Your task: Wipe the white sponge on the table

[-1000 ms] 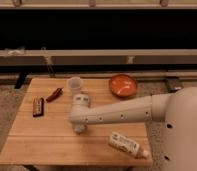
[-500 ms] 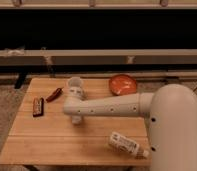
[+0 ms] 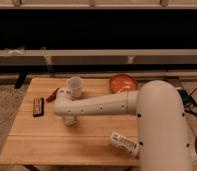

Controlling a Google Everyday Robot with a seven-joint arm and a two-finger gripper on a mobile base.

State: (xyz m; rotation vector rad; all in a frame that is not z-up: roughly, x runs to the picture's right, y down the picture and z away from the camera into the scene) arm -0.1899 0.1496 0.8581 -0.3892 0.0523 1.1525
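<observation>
The light wooden table [image 3: 42, 142] fills the lower middle of the camera view. My white arm reaches from the right across it to the left. My gripper [image 3: 69, 120] points down from the arm's end and sits at the tabletop, left of centre. A small off-white shape [image 3: 63, 92] shows just behind the arm's end, beside a red pepper. It is part of the wrist. Whatever lies under the gripper is hidden.
A dark brown bar [image 3: 38, 106] lies near the left edge. The red pepper [image 3: 53, 95] and a clear cup [image 3: 75, 86] stand at the back. An orange bowl [image 3: 123, 82] is at the back right. A white labelled bottle [image 3: 124, 143] lies near the front.
My arm has swept to the left across the table and a little toward the far side, carrying the gripper with it. The other objects have not moved.
</observation>
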